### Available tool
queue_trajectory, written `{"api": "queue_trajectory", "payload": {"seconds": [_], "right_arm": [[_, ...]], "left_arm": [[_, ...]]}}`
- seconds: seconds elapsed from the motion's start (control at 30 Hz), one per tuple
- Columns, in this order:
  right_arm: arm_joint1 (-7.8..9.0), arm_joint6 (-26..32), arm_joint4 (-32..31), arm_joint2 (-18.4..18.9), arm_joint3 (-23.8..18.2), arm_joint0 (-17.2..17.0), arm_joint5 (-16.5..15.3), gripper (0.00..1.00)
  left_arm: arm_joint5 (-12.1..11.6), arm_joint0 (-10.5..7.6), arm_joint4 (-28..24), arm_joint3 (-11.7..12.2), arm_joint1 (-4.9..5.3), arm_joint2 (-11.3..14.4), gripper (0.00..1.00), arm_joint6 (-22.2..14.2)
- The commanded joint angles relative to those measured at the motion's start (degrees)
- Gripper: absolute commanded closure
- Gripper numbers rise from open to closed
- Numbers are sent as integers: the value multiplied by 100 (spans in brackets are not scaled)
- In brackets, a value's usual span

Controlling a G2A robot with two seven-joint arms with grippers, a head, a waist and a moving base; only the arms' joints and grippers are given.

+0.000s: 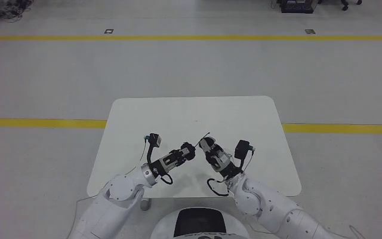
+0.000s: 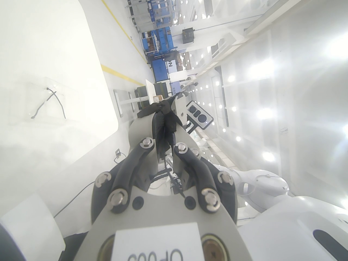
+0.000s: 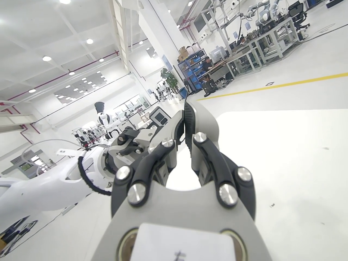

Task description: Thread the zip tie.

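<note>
Left gripper (image 1: 190, 146), right gripper (image 1: 203, 142) jaws clamped on zip tie (image 3: 185, 95), above middle of desk.
Risk: tail flex or slip, missed head slot.

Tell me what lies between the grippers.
Top view: the thin black zip tie, over a narrow strip of white table, between left gripper and right gripper holding it.
</note>
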Motion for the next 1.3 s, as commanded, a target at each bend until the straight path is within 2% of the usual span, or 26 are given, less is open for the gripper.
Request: {"api": "queue_trajectory", "payload": {"seconds": [0.0, 0.27, 0.73, 1.1, 1.27], "right_arm": [[-4, -2, -18, -5, -16, 0, 0, 100], [15, -439, -127, -76, -125, -44, 0, 100], [0, -142, 603, -378, 94, 151, 0, 100], [70, -469, 504, -593, -5, 281, 0, 100], [111, -429, 605, -700, 63, 352, 0, 100]], "left_arm": [[0, 0, 0, 0, 0, 0, 100, 0], [0, 0, 0, 0, 0, 0, 100, 0], [0, 0, 0, 0, 0, 0, 100, 0], [0, 0, 0, 0, 0, 0, 100, 0], [0, 0, 0, 0, 0, 0, 100, 0]]}}
